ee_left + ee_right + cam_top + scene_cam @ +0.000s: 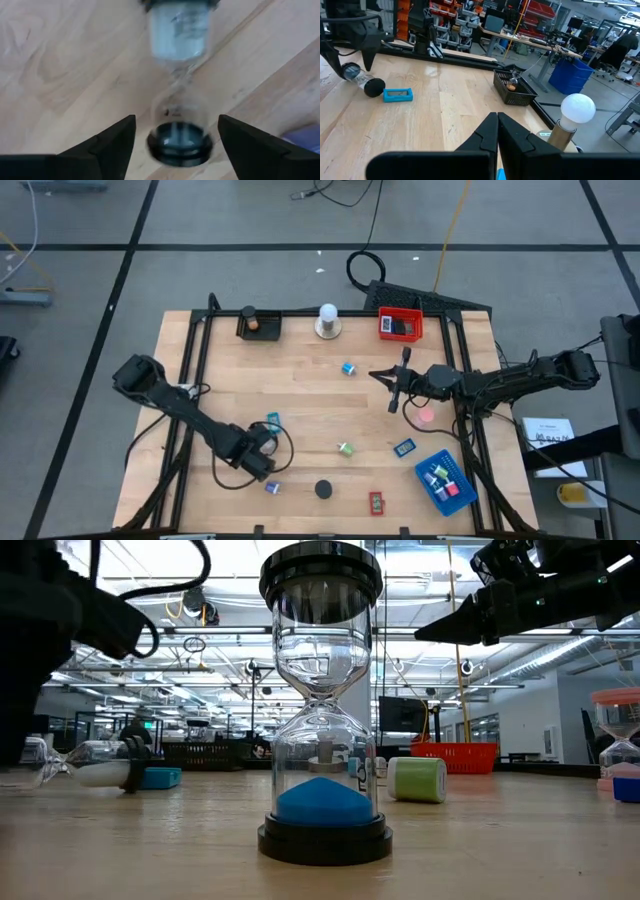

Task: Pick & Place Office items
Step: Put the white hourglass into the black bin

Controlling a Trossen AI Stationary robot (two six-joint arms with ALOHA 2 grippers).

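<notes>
Left gripper [175,142] hangs open over a toppled hourglass [179,85] lying beside the blue frame [273,421], pick step; next, descend and close, while right gripper [497,131], fingers together, waits above mid-table.

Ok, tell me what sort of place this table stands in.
Probably a robotics lab or workshop in an open industrial hall. Beyond the wooden table the right wrist view shows workbenches crowded with equipment and red storage bins; the low view shows a high ceiling with exposed trusses.
</notes>
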